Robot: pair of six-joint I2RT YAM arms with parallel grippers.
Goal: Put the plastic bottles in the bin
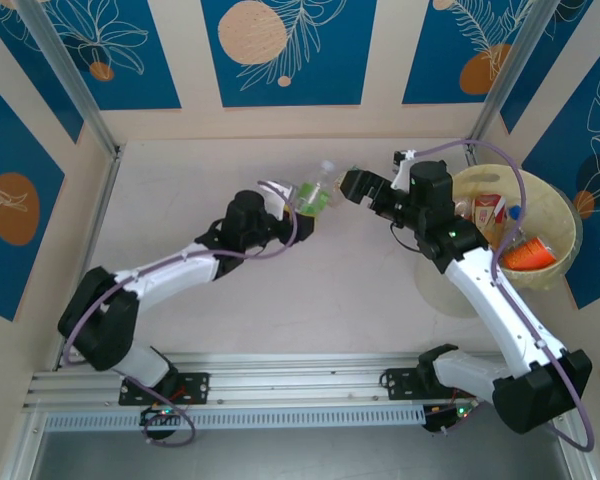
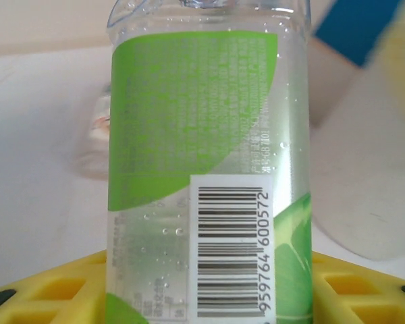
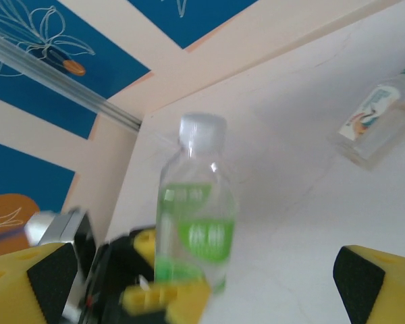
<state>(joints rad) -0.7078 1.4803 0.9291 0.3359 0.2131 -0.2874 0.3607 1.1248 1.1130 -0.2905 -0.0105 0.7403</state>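
The green-labelled bottle [image 1: 318,192] is gripped low on its body, upright, between the closed fingers of the left pincer [image 1: 302,210]. The right pincer [image 1: 354,186] is spread wide and empty just beside it, and the bin [image 1: 568,225] lies well beyond that. A slip or tilt is likely if the grip is loosened early. The clear wall is thin, smooth and round, and easily crushed.

Pale worktop [image 1: 180,180] is carrying the bin [image 1: 570,215] at its right edge; a clear bottle [image 3: 374,121] is lying on its side.
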